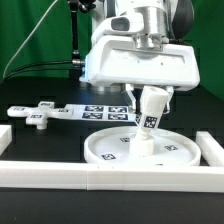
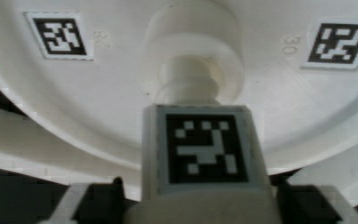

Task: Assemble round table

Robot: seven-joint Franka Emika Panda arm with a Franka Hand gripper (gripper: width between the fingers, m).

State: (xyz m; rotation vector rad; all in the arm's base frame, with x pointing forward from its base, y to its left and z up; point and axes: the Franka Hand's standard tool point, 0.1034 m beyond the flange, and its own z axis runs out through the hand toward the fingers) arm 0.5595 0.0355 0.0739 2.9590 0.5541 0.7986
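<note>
Gripper (image 1: pixel 150 101) clamps the tilted leg (image 1: pixel 150 118) at the disc's (image 1: pixel 108 152) centre, apparently lining it up for screwing in.

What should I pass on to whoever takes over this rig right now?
Gripper: shut on the leg.
Leg: held tilted, with its lower end at the middle of the round disc. Whether it is seated there cannot be told.
Round disc: lying flat, rim up.
Cross-shaped foot: lying loose at the exterior view's left, apart from the disc.
Done: leg gripped and at the disc's centre.
Left: probably straighten and fix the leg, then fit the foot.
</note>
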